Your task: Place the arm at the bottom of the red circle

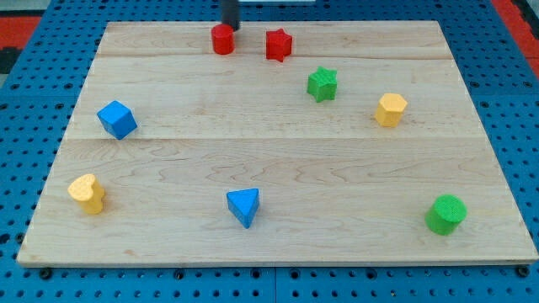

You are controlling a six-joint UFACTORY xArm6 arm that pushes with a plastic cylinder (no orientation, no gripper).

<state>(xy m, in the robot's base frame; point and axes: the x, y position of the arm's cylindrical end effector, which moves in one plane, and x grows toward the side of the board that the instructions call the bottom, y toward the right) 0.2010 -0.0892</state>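
The red circle (222, 39), a short red cylinder, stands near the top edge of the wooden board (278, 244), left of centre. My dark rod comes down from the view's top, and my tip (231, 28) sits just above and to the right of the red circle, close to or touching its upper right side. A red star (278, 45) lies a little to the right of the circle.
A green star (322, 84) and a yellow hexagon (390, 109) lie at the upper right. A blue cube (116, 119) and a yellow heart (87, 193) are at the left. A blue triangle (243, 206) sits at bottom centre, a green cylinder (445, 214) at bottom right.
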